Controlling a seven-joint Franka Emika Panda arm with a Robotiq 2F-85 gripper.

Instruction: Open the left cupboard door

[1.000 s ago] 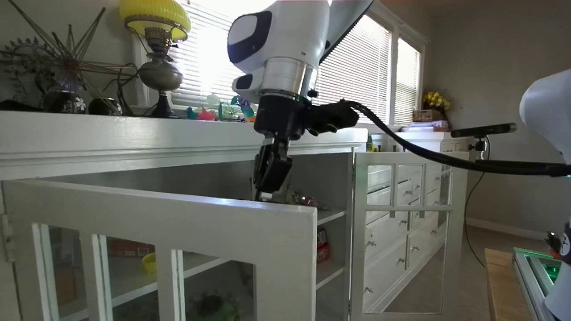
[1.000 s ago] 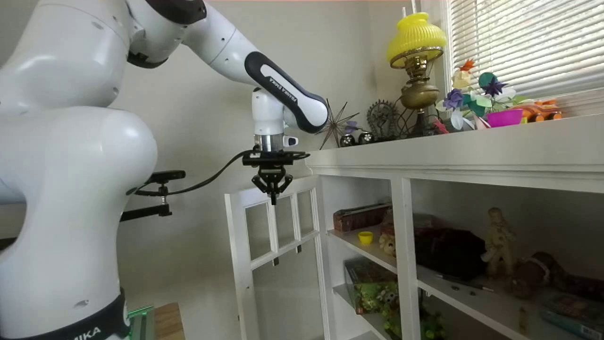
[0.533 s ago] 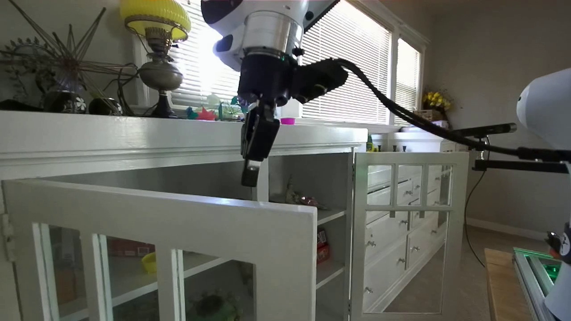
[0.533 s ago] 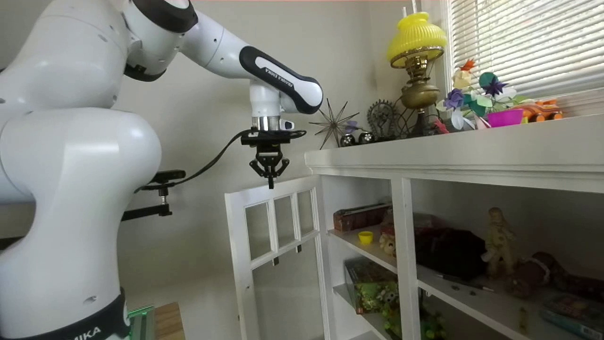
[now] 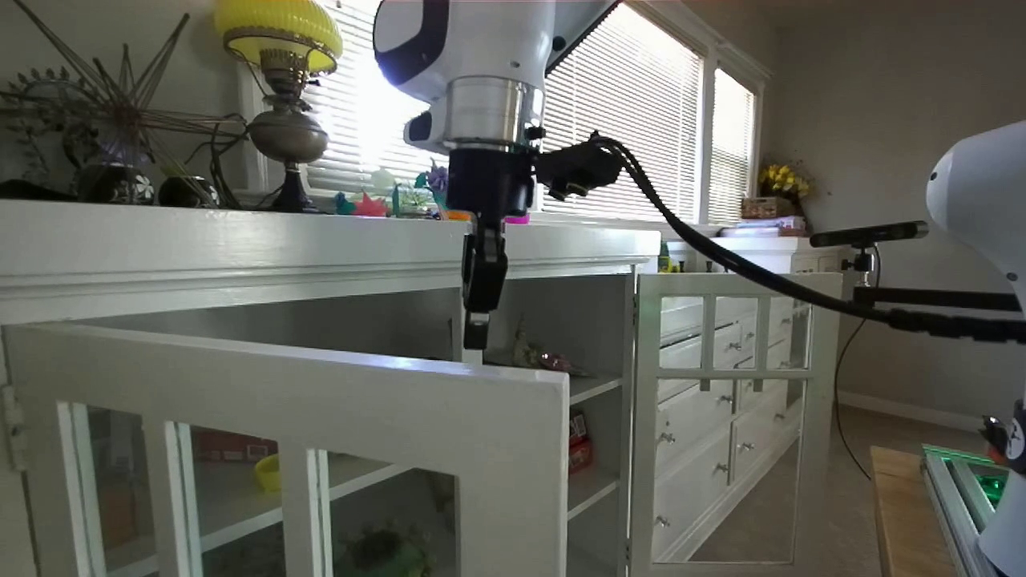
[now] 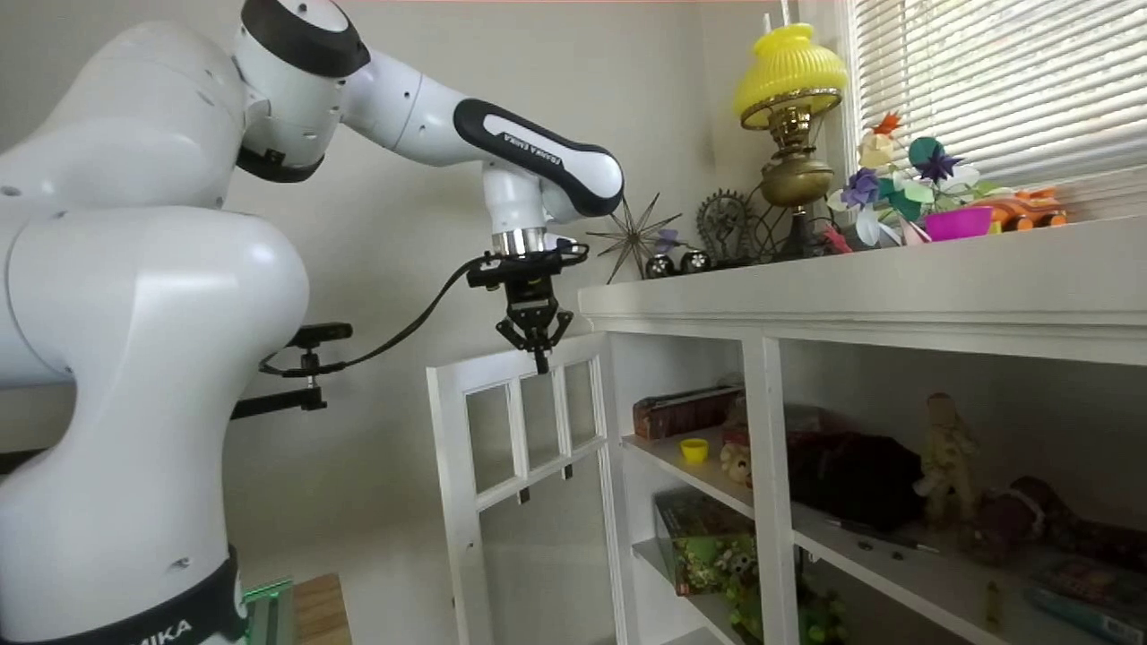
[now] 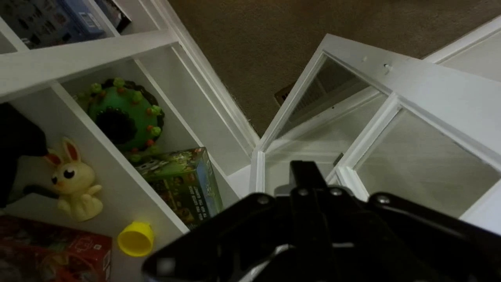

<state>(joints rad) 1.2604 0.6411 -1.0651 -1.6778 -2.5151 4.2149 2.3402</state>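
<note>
At the left of an exterior view we find the hinge, and from it the left cupboard door reaches toward the near right. It stands well swung out, so we judge the opening largely done. Above its top rail, nearer the free end than the hinge, hangs the end effector, fingers pressed together with nothing between them, pointing down. We cannot tell its exact depth, but it looks apart from the wood. If more swing is wanted, we would use the joined fingers as a blunt pusher, lower them on the door's inner side, bear on the wooden frame near the free end rather than the glass, and follow the hinge's arc slowly toward the near left.

Farther right, the room between the door and the upper shelf widens, over carpet that the wrist view shows; we mind that shelf's front edge when lowering. Rightmost, the right cupboard door also stands open, well apart from the fingers.
</note>
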